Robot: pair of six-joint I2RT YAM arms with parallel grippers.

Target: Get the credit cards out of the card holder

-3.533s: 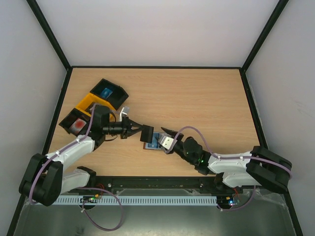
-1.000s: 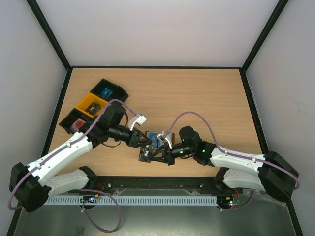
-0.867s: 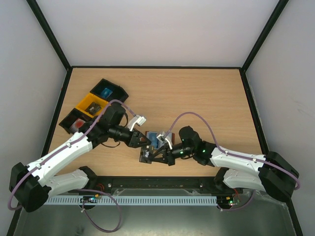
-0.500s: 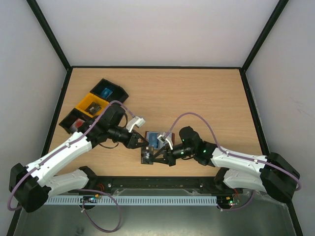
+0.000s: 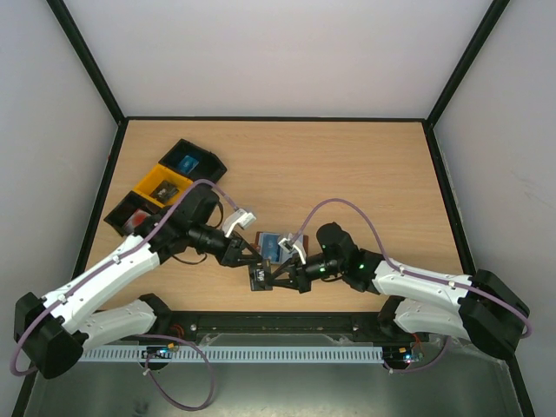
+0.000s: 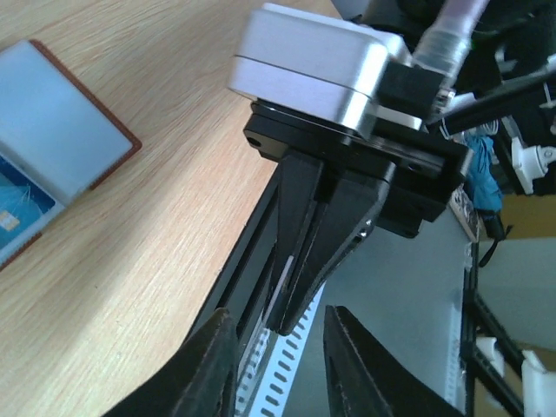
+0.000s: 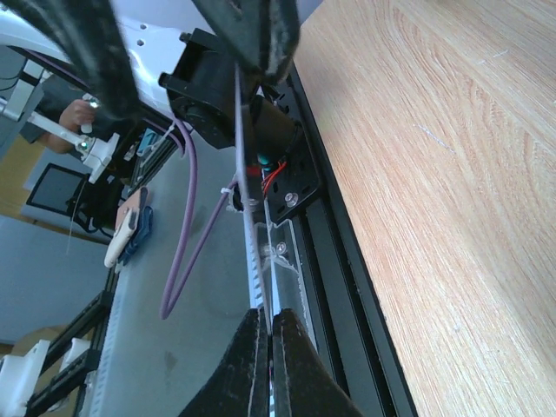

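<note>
The right hand point(image 7: 264, 320) is shut tight, and a thin dark card point(image 5: 258, 276) is pinched between its fingers. The card is held roughly flat, so from the right wrist only a thin pale line is seen. The left hand point(image 6: 278, 314) is pointed at it, tip to tip. Its fingers are set a little apart, one on each side of the right hand's tips and the card. Whether the card is touched by them cannot be told.

Just behind the two hands, the holder point(image 5: 274, 245) is laid open on the counter point(image 5: 365, 182). It is brown at the rim and grey-blue inside. A bit of blue with a small gold square is seen in one pocket. The front side of the holder is crowded by both hands and the card.

Well apart, at the far left, three bins point(image 5: 158, 185) are lined up in a slanted row, side by side: black, yellow, black. Something blue is seen in the far one and something red in the near one.

The counter is made of light wood with a black edge. A black rail point(image 5: 278, 328) and a white slotted strip point(image 5: 287, 354) are fixed along its near side. Purple cables point(image 5: 343, 207) are looped over the arms. White walls point(image 5: 278, 61) are seen on three sides.
</note>
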